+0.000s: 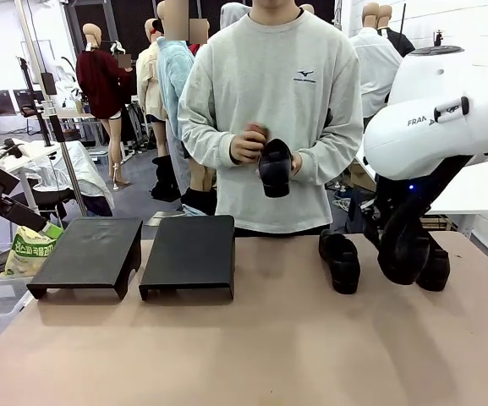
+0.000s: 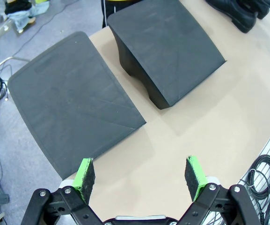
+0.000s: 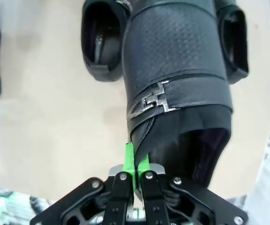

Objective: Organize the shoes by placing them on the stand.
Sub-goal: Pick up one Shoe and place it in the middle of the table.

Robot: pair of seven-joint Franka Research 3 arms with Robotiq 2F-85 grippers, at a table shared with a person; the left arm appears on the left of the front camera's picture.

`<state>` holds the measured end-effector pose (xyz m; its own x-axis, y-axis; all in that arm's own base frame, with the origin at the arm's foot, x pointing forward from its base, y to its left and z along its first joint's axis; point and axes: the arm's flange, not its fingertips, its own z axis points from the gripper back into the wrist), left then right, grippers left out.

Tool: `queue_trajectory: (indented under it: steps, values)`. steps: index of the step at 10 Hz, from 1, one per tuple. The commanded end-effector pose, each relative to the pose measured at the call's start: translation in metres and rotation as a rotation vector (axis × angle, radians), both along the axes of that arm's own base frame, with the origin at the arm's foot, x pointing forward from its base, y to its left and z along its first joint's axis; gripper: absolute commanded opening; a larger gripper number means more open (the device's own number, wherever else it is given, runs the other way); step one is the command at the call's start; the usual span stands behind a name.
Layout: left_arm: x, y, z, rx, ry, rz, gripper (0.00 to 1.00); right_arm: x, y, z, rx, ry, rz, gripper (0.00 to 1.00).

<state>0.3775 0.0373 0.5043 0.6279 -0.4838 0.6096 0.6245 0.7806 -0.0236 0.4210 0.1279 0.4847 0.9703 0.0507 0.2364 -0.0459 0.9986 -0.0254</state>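
Black shoe (image 3: 177, 70) sits pinched in the downturned right pincer (image 3: 135, 161); left pincer (image 2: 142, 176) gapes wide.

Glossy black shoes: one shoe (image 1: 275, 167) in person's hands (image 1: 248, 145), buckled shoe (image 3: 177, 70) pinched by right fingers (image 3: 129, 159), third shoe (image 1: 339, 260) and fourth shoe (image 1: 436, 269) flanking it on worktop (image 1: 244, 355). Left stand (image 1: 87, 249), right stand (image 1: 189, 252) side by side.
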Motion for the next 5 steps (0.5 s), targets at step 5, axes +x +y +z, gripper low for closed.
queue_trajectory:
  steps: [5]
  values:
    - [0.000,0.003,-0.002,-0.012,-0.007,-0.017,1.00,-0.039,0.033,-0.001,-0.005,-0.040,-0.088,0.00]
